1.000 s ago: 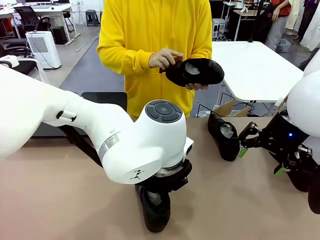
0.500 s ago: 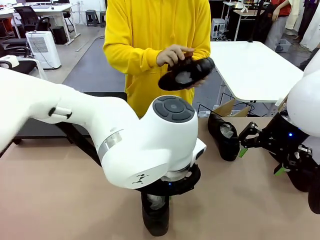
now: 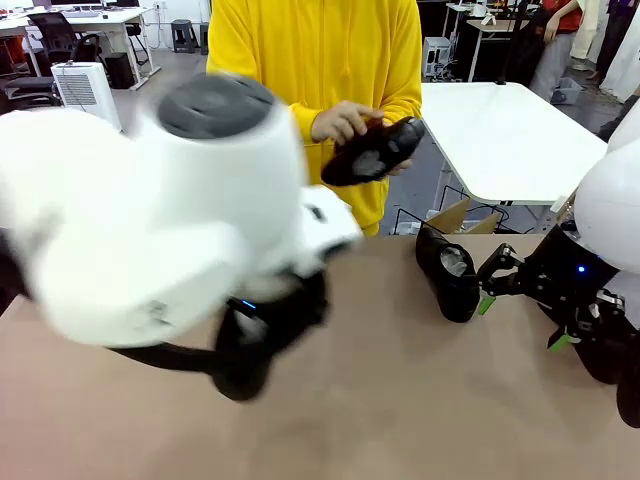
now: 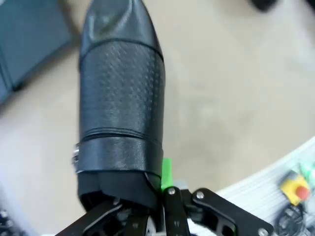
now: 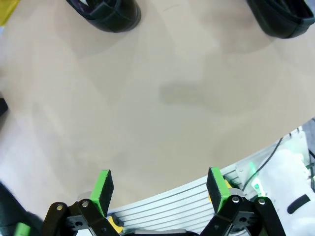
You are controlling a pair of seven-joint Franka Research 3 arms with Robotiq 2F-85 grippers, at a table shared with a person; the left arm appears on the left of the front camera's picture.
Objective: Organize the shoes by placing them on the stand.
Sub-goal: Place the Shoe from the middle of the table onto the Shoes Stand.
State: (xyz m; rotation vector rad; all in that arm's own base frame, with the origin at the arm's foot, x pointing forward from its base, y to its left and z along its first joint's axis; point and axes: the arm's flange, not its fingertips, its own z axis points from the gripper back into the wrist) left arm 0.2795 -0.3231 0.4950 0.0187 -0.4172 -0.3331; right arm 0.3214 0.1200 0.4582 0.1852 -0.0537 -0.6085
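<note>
Gripping a shoe (image 4: pixel 120 98) by its collar with the left gripper (image 4: pixel 156 189) clamped tight, above the tan table (image 3: pixel 400 410). Holding the right gripper (image 5: pixel 160 189) wide apart, empty, over bare tabletop at the right. Seeing a second shoe (image 3: pixel 448 272) lying nearby, a third shoe (image 3: pixel 372 152) in a person's hand (image 3: pixel 338 120) beyond the far edge, a white table (image 3: pixel 510 140) and grey floor (image 3: pixel 180 140) behind.

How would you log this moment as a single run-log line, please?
left gripper: shut on black textured ankle shoe | right gripper: open above tan tabletop | person's hand: holding another black shoe
</note>
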